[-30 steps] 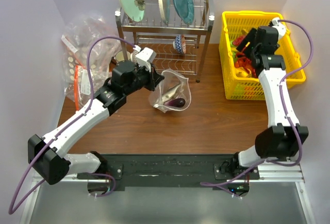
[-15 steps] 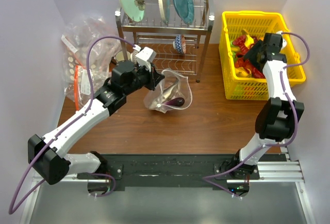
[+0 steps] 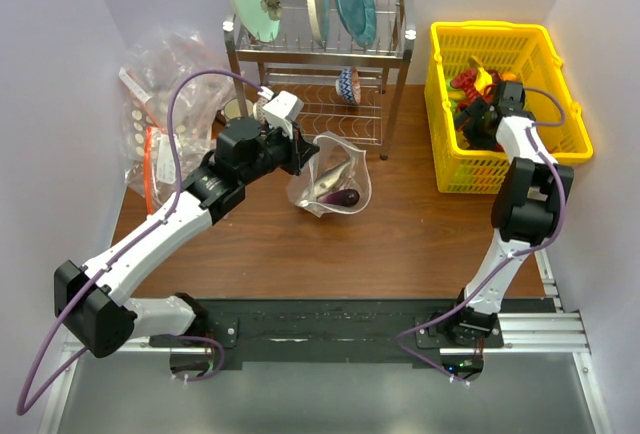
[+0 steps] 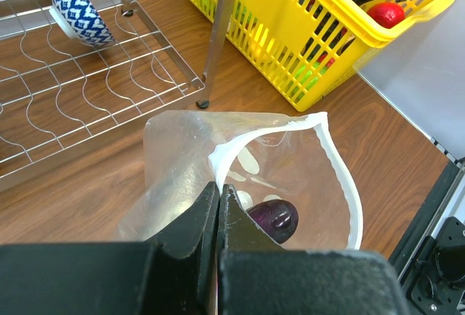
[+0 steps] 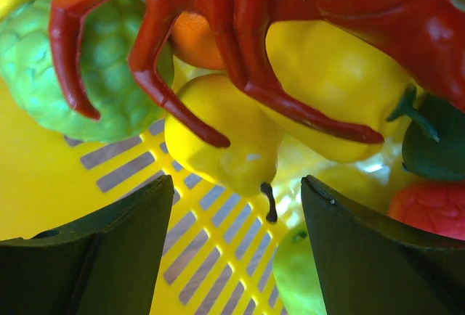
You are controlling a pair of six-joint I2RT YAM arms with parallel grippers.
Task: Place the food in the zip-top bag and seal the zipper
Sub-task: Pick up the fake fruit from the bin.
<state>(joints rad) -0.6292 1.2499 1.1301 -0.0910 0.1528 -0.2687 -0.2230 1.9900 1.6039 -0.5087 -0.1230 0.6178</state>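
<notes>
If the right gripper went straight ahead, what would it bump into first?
Probably the yellow pear, right between the open fingers of the right gripper. Red claws lie over it, so which comes first is hard to tell.

Between your left fingers (image 4: 196, 221) sits the rim of the zip-top bag (image 4: 174, 162), which lies just ahead of them on the worktop (image 4: 378, 155) with two food pieces (image 4: 275, 221) inside. Beyond it stands the dish rack (image 4: 220, 32), with the basket (image 4: 290, 39) farther right. Between your right fingers (image 5: 109, 257), in that basket, lies a pear (image 5: 225, 141), under a crab toy (image 5: 254, 32).
</notes>
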